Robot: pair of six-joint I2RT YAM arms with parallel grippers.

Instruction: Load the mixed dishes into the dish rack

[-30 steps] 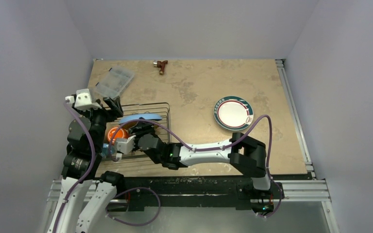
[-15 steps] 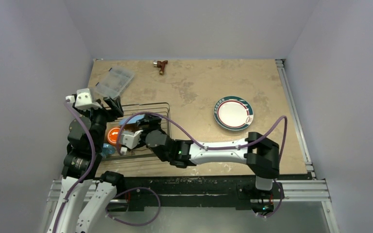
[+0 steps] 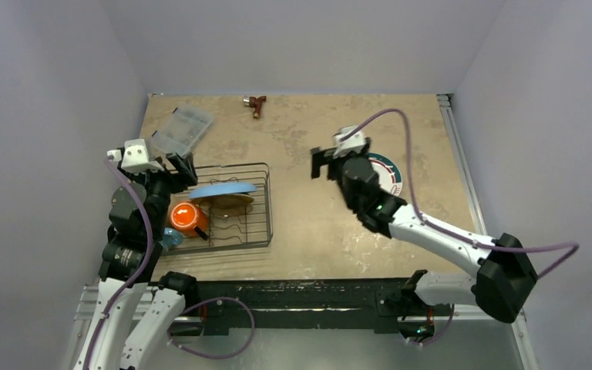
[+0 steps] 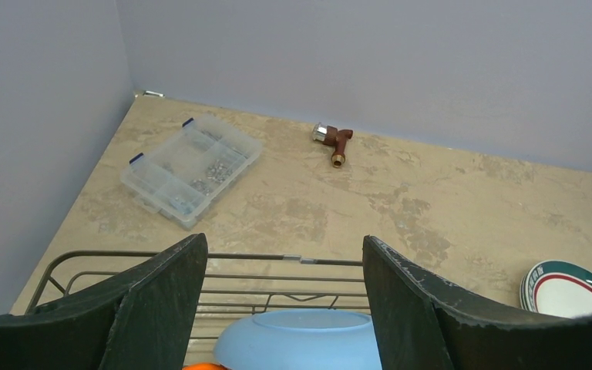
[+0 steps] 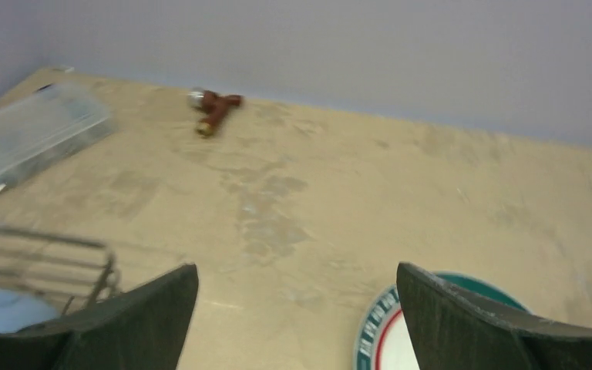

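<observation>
The black wire dish rack (image 3: 269,212) stands at the left. In it the light blue plate (image 3: 223,188) stands on edge, with the yellow woven plate (image 3: 231,203) against it and the orange mug (image 3: 187,216) on its side. The blue mug (image 3: 171,237) shows at the rack's near left corner. The white plate with the green rim (image 3: 389,176) lies flat on the table, partly under my right arm. My right gripper (image 3: 321,163) is open and empty, just left of that plate (image 5: 381,339). My left gripper (image 3: 183,164) is open and empty above the rack's far left edge, over the blue plate (image 4: 301,339). The small white bowl is out of view.
The clear compartment box (image 3: 179,129) lies at the far left beyond the rack. The small brown tool (image 3: 257,104) lies at the far edge by the wall. Walls close in the table on the left, far and right sides.
My right arm has pulled out of the rack and swung right and away, to beside the green-rimmed plate. The yellow plate stays in the rack. The left arm has hardly moved.
</observation>
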